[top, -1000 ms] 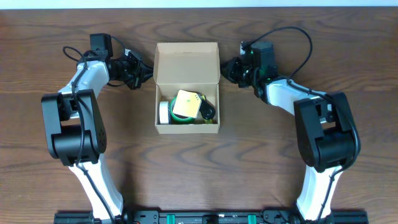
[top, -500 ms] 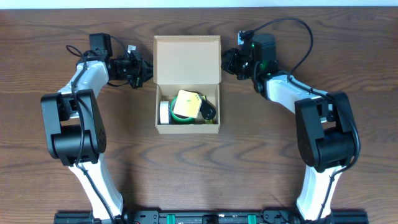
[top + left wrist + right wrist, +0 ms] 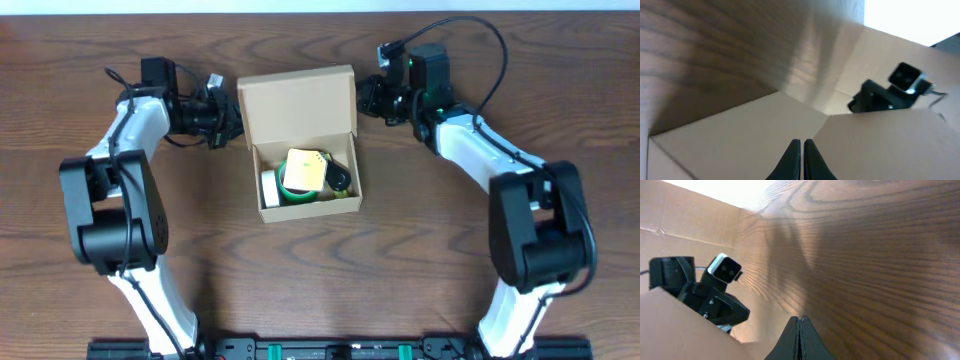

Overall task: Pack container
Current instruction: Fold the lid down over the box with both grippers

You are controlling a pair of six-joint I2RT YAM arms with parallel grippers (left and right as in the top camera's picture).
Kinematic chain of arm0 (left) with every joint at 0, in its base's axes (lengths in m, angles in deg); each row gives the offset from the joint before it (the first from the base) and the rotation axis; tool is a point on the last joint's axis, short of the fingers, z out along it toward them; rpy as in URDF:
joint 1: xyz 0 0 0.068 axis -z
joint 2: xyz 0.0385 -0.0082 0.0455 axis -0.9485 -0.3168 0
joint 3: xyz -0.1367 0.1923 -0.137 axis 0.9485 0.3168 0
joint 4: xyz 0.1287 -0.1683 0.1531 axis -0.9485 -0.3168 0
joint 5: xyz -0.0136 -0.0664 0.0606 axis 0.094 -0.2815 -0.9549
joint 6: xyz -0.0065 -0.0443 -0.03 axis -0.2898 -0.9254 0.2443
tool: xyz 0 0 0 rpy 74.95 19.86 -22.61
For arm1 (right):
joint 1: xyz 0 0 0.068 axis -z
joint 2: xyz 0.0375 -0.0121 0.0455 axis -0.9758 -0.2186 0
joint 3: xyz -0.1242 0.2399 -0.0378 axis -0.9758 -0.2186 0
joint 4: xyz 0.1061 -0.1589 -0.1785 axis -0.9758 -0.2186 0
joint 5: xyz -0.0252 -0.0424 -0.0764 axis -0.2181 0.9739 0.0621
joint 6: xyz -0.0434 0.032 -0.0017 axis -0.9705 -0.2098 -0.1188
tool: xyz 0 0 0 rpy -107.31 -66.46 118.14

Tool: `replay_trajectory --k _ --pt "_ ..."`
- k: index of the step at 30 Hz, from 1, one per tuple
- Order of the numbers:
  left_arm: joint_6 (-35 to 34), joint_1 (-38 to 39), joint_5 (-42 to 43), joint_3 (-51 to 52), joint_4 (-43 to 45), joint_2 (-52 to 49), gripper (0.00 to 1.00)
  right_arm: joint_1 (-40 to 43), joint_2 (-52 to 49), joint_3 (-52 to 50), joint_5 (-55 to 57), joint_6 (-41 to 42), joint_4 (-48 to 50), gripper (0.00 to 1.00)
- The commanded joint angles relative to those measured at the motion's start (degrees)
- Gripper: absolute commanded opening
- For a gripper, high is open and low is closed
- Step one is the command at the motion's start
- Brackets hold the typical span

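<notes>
The container, a tan cardboard box [image 3: 308, 205], sits mid-table with its hinged flap lid [image 3: 296, 103] raised at the back. Inside lie a green tape roll [image 3: 300, 193], a yellow square pad [image 3: 303, 170], a white roll [image 3: 269, 184] and a black item [image 3: 341, 178]. My left gripper [image 3: 232, 120] is shut, its tips against the lid's left edge; the left wrist view shows the shut fingers [image 3: 802, 148] against cardboard [image 3: 740, 140]. My right gripper [image 3: 362, 100] is shut at the lid's right edge; its fingers [image 3: 798, 325] show shut beside the cardboard [image 3: 685, 325].
The wooden table [image 3: 430, 250] surrounds the box. A white wall edge runs along the table's far side [image 3: 320, 5]. Black cables loop behind both arms [image 3: 470, 30].
Both grippers moved up and inward against the lid's side edges. The lid is still raised at the back of the box, and the box has turned slightly.
</notes>
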Motion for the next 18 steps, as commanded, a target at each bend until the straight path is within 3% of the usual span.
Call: replay_trajectory --k 1,6,9,14,18 --pt "5.88 0.09 -5.33 -1.09 -3.10 4.57 0.05 -0.85 4.15 1.05 0.79 -4.81 -1.79 0.01" --pt "6.51 0.09 -6.01 -1.92 -6.14 6.43 0.05 -0.87 7.69 1.07 0.68 -6.27 -3.74 0.01" --pt "10.91 0.13 -6.97 -4.79 -12.41 6.56 0.05 -1.60 9.60 1.07 0.72 -8.94 -7.26 0.01" --pt "19.71 1.36 -19.67 -13.51 -28.65 6.56 0.05 -4.02 13.03 1.07 1.05 -13.75 -14.53 0.01" --pt "21.73 2.38 -25.53 -18.47 -34.84 6.56 0.05 -5.88 15.15 1.07 2.03 -16.17 -18.23 0.01"
